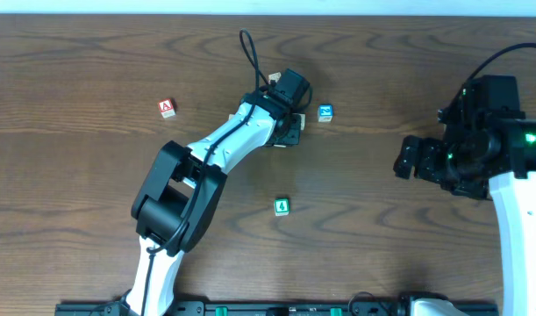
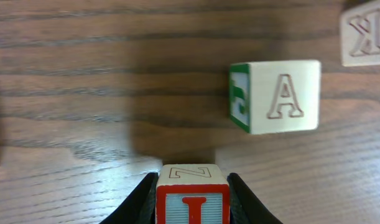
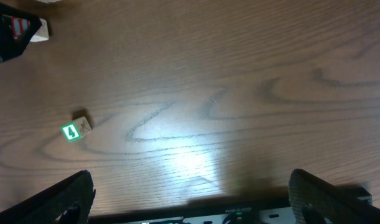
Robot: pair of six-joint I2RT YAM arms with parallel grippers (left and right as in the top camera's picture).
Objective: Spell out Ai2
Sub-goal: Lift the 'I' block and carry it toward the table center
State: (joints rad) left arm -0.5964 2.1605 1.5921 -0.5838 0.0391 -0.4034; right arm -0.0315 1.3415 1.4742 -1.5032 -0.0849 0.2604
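Robot-manipulation test bench, probably a laboratory. A wood-grain tabletop (image 1: 75, 219) carries a left arm (image 1: 232, 136) and a right arm (image 1: 518, 219), both rising from a black rail (image 1: 250, 309) at 6 o'clock. Small letter blocks (image 1: 167, 108) lie scattered toward 12 o'clock.

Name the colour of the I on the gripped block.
Red; block clearest in left wrist view.

table (image 1: 75, 53) dark wood grain, smooth, glossy; letter-a block (image 2: 283, 96) pale matt wood; left gripper (image 2: 193, 186) black plastic
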